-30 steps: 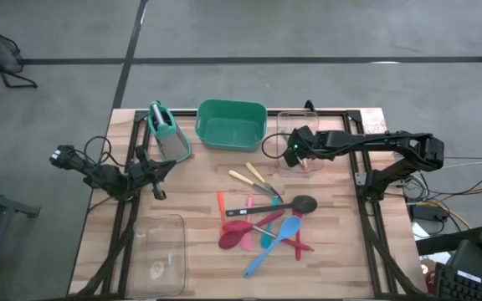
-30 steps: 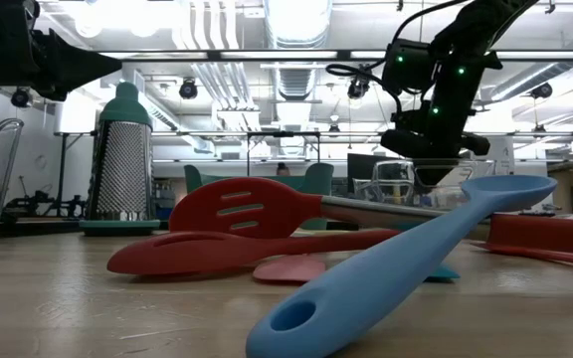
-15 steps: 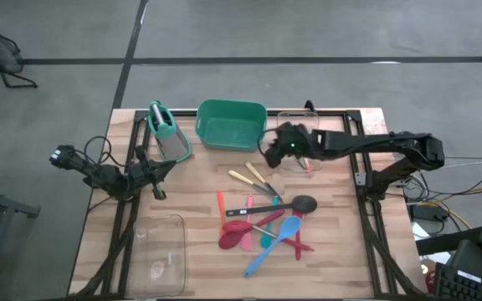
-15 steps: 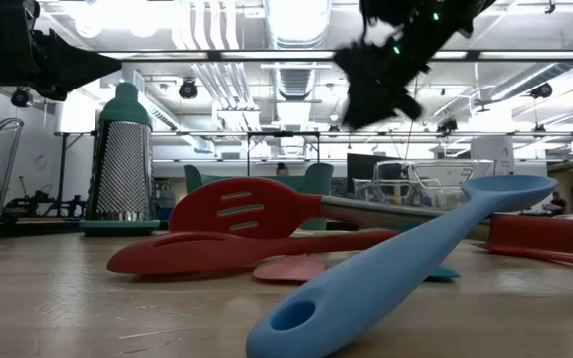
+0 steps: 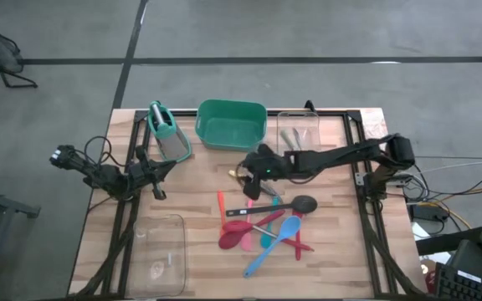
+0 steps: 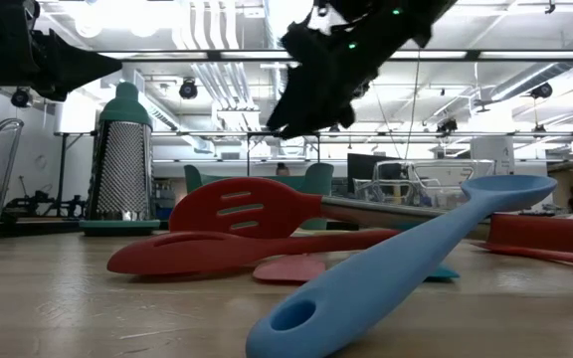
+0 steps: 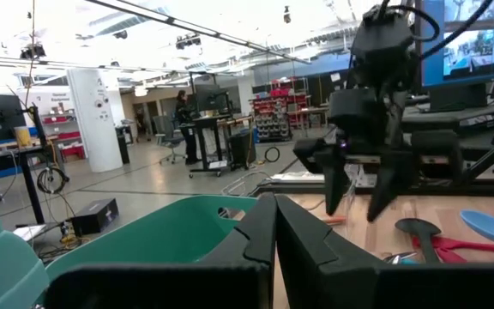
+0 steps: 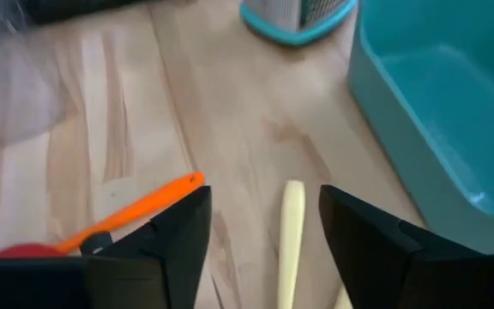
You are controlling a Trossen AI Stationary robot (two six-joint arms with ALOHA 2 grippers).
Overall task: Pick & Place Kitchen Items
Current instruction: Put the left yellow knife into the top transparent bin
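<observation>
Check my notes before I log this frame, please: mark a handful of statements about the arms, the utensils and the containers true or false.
1. The right gripper is open, above a yellow-handled tool on the table. True.
2. The left gripper holds a red spatula. False: it is shut and empty, at the table's left side.
3. The green tub stands between the metal grater and a clear bin. True.
4. The blue spoon lies inside the green tub. False: it lies on the table among the other utensils.
5. The black ladle lies on the table. True.
</observation>
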